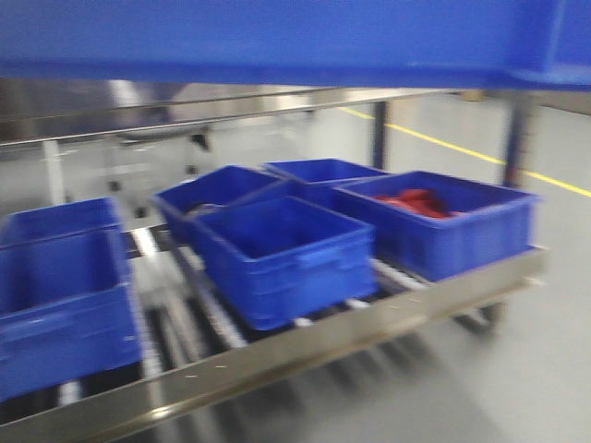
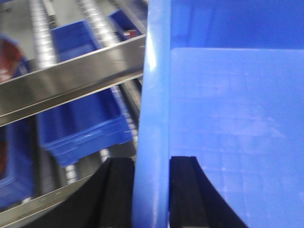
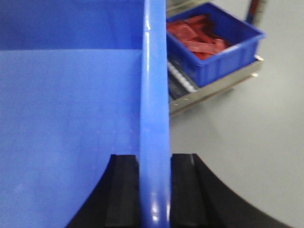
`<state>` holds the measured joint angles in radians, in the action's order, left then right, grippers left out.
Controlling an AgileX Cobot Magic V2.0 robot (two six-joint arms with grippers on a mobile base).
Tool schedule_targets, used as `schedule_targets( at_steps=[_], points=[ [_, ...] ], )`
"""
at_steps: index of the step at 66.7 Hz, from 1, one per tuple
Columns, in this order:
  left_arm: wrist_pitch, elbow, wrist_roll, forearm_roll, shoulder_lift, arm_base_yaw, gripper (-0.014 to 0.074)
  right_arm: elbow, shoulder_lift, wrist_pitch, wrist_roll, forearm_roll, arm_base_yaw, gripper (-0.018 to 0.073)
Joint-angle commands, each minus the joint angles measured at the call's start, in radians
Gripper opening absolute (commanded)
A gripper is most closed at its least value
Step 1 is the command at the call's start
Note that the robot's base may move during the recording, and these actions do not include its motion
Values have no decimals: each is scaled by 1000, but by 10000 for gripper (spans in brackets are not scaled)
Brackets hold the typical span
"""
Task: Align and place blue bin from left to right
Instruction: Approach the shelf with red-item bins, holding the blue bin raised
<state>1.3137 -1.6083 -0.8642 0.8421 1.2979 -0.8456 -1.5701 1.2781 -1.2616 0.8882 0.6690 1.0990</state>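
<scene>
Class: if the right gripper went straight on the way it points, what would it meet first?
The right gripper is clamped on the rim of the blue bin, so that rim comes first; beyond it, depth is unclear.

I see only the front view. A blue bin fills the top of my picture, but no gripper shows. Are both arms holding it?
Observer: The left one is. In the left wrist view the left gripper is shut on the rim of the blue bin, with one jaw on each side of it.
Operator: And the right arm?
Observer: The same. The right gripper clamps the rim at its end, one jaw inside the bin and one outside.
Operator: What is beyond the right end?
Observer: Grey floor. Further off is the corner of the rack, with a bin of red parts on it.
</scene>
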Motion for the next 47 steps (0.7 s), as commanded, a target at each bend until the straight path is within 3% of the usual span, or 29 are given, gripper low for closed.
schedule_targets(
  at_steps=[1, 47],
  points=[
    [-93, -11, -17, 42, 1, -16, -111, -10, -4, 313, -2, -15, 18, -166],
    [-93, -11, -17, 42, 1, -16, -111, -10, -4, 313, -2, -15, 18, -166]
  ],
)
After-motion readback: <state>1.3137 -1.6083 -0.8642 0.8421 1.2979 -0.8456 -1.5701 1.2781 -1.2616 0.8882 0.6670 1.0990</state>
